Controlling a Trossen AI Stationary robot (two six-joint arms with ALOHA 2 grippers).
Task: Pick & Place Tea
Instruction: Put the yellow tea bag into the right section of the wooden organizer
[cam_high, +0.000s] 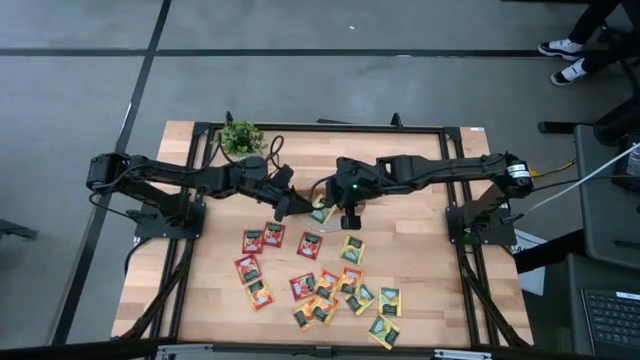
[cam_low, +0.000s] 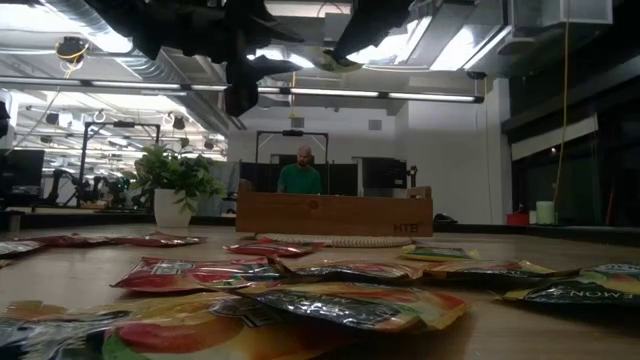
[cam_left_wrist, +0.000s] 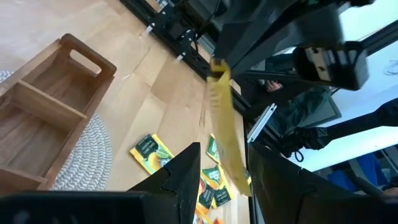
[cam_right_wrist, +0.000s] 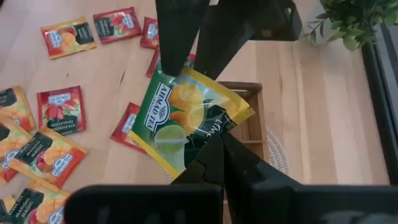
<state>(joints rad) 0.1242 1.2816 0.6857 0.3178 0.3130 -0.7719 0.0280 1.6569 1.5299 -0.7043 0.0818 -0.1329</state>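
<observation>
Wooden tabletop (cam_high: 420, 260), seen from above, with scattered tea sachets (cam_high: 330, 285). One yellow-green sachet (cam_right_wrist: 186, 118) hangs above the wooden tray (cam_left_wrist: 43, 118), pinched in the closed right gripper (cam_right_wrist: 219, 138). Left gripper (cam_left_wrist: 224, 168) brackets the sachet's far edge, fingers parted, contact not discernible.

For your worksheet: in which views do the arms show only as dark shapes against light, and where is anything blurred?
Low view: arms silhouetted against ceiling lights, nearest sachets out of focus. Left wrist view: yellow-green sachet edge-on and smeared, windows washed out. Right wrist view: right pincer a black silhouette, sachet label sharp. High view: evenly lit.
</observation>
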